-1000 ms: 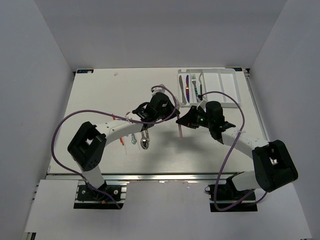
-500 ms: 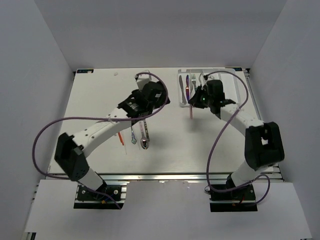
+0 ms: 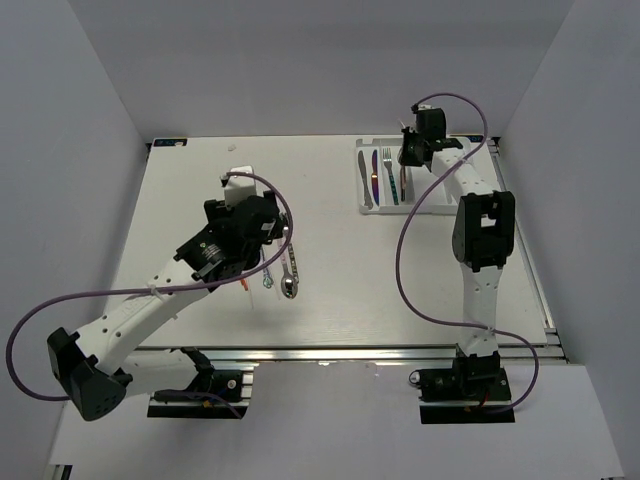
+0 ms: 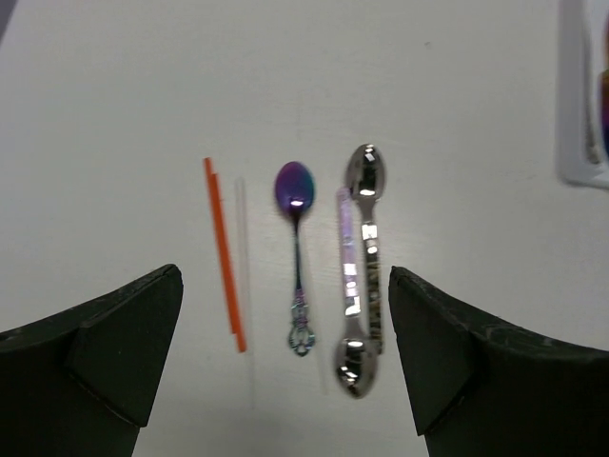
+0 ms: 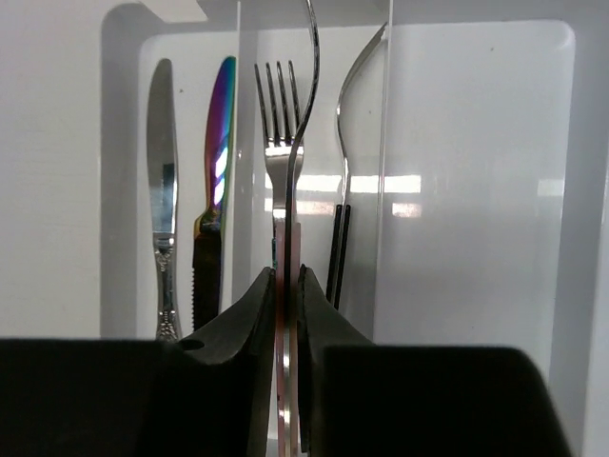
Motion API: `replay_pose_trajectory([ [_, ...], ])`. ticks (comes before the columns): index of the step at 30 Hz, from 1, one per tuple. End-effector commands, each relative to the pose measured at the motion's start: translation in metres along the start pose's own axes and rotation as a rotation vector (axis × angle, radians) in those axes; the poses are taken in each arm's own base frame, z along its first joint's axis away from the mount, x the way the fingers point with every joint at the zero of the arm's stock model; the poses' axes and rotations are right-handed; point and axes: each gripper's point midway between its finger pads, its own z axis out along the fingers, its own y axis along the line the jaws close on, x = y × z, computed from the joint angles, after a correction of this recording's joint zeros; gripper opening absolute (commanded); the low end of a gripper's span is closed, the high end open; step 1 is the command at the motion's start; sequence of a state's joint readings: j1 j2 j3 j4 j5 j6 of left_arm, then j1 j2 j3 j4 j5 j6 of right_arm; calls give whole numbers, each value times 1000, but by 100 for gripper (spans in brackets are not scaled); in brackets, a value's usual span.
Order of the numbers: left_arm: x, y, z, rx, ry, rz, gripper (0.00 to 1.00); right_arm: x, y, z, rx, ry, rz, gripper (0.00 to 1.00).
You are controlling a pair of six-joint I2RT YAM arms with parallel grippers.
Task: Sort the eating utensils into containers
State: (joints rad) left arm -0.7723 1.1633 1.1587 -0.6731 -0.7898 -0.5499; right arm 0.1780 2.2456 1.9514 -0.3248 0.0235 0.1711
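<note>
At the tray end of the table, my right gripper (image 5: 285, 276) is nipped almost shut on a pink-handled utensil (image 5: 288, 381), seen edge-on, its silver upper part curving up past the fingertips. It hangs over the white cutlery tray (image 5: 476, 190), between two thin partition walls. In that same slot lie a silver fork (image 5: 278, 143) and a dark-handled fork (image 5: 344, 162), so there is little room on either side of the held piece. Across the partition on the picture's left lie an iridescent knife (image 5: 217, 171) and a silver knife (image 5: 164, 190), the latter close to the tray's outer wall. The wide compartment on the other side shows bare white floor. From above, the tray sits in the far right corner of the table (image 3: 200, 180), close to its far edge.

My left gripper (image 4: 284, 286) is spread wide over mid-table, one finger outside each end of a row of utensils: an orange chopstick (image 4: 225, 252), a pale chopstick (image 4: 243, 248) just beside it, a purple-blue spoon (image 4: 296, 248), then a lilac-handled spoon (image 4: 346, 314) and a silver spoon (image 4: 365, 176) lying head to tail, touching. Bare tabletop surrounds the row.
</note>
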Motion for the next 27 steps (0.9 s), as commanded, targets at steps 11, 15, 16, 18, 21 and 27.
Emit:
replay_pose_trajectory([
  [11,31,68,-8,-166,-58,91,98,19,-7,22,9,71,-39,0],
  [15,38,70,-4,-193,-34,120,98,8,-10,17,32,49,-42,38],
  [16,38,70,-4,-193,-35,117,98,5,-8,15,28,46,-43,42],
  [18,37,70,-5,-191,-38,110,98,-7,-3,3,18,26,-48,61],
  [21,33,72,-8,-188,-53,90,98,-25,6,-19,15,-7,-63,88],
  [27,18,98,-10,-287,-95,-15,98,-47,56,-96,120,-133,-135,89],
])
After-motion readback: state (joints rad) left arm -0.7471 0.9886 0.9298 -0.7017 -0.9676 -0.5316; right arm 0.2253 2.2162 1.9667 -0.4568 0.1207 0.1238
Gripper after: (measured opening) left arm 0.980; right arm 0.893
